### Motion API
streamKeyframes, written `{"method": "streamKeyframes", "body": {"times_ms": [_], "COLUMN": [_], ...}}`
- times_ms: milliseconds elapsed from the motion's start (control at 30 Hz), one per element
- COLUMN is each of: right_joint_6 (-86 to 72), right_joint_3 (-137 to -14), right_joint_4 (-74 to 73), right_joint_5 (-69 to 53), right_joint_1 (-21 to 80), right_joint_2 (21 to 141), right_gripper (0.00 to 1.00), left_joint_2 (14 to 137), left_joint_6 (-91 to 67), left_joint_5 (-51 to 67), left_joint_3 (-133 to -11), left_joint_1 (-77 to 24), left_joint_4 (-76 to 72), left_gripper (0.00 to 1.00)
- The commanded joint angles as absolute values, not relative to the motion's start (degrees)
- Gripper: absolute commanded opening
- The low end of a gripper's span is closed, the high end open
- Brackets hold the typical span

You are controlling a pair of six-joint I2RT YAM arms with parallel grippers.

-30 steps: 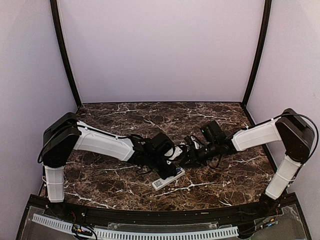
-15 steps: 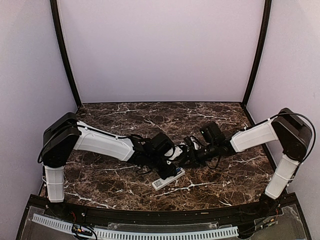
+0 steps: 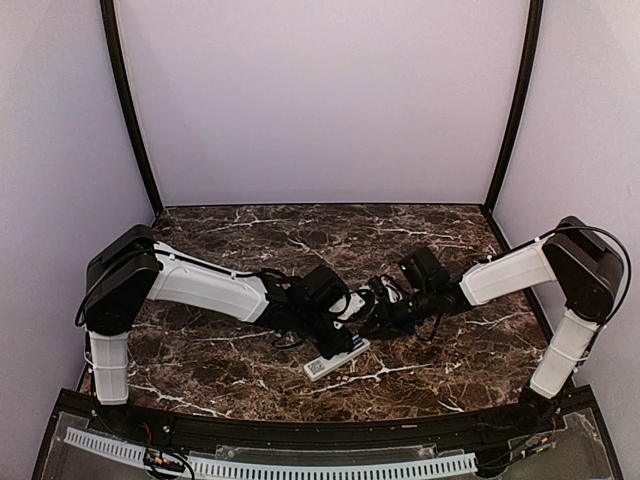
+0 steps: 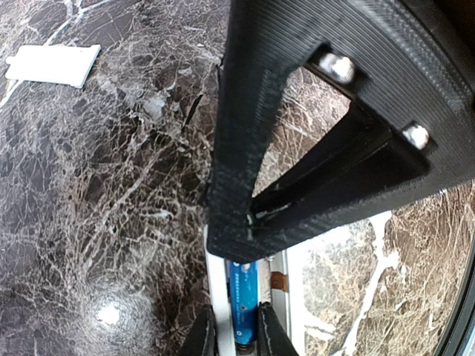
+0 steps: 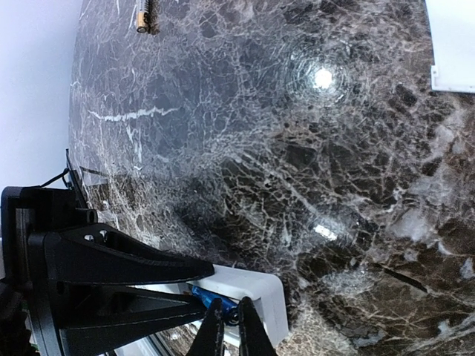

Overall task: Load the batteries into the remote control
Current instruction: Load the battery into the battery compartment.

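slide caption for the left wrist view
Left gripper straddles a blue battery lying in the open bay of the remote control; white cover plate lies apart.

Right wrist view: the bottom edge cuts off the right hand (image 5: 231, 328). The gap between its fingers (image 5: 215, 330) is too narrow to judge contact. Far ahead of the hand, the top edge cuts a second battery (image 5: 146, 15). Off to the hand's side, the picture edge cuts the cover plate (image 5: 454, 44).

Left wrist view: the bottom edge cuts off the left hand (image 4: 236, 335) and the blue battery (image 4: 243, 300) between its fingers, so grip cannot be determined. The right hand's black frame hides the remote control (image 4: 217, 297) beyond the left hand.

Top view: the left hand covers part of the remote control, and its buttons face down, out of sight.
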State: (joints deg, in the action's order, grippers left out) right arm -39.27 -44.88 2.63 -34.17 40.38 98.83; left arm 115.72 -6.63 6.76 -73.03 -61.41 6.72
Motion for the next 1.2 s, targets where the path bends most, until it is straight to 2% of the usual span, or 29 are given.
{"method": "streamKeyframes", "body": {"times_ms": [0, 167, 300, 667, 867, 1167], "right_joint_6": [-38.81, -40.04, -41.68, -43.73, -41.63, -37.53], "right_joint_3": [-44.83, -44.49, -44.38, -42.40, -44.57, -46.44], "right_joint_4": [0.73, 2.49, 4.93, 6.97, 3.82, -2.61], "right_joint_5": [-33.68, -33.77, -34.36, -34.20, -33.03, -31.83], "right_joint_1": [41.69, 43.07, 44.47, 45.61, 45.35, 41.61], "right_joint_2": [98.60, 99.91, 101.67, 101.76, 101.11, 96.50], "right_gripper": [0.06, 0.05, 0.04, 0.02, 0.04, 0.07], "left_joint_2": [118.87, 119.19, 119.51, 119.88, 119.88, 119.84], "left_joint_6": [-5.00, -5.06, -5.04, -5.10, -4.93, -4.91], "left_joint_5": [6.15, 6.15, 5.89, 5.36, 5.10, 5.09], "left_joint_3": [-71.01, -71.14, -71.55, -72.35, -72.32, -71.29], "left_joint_1": [-61.89, -61.95, -61.95, -61.95, -61.91, -61.88], "left_joint_4": [13.27, 13.18, 13.50, 13.70, 14.15, 14.59], "left_gripper": [0.00, 0.00, 0.11, 0.22, 0.19, 0.05]}}
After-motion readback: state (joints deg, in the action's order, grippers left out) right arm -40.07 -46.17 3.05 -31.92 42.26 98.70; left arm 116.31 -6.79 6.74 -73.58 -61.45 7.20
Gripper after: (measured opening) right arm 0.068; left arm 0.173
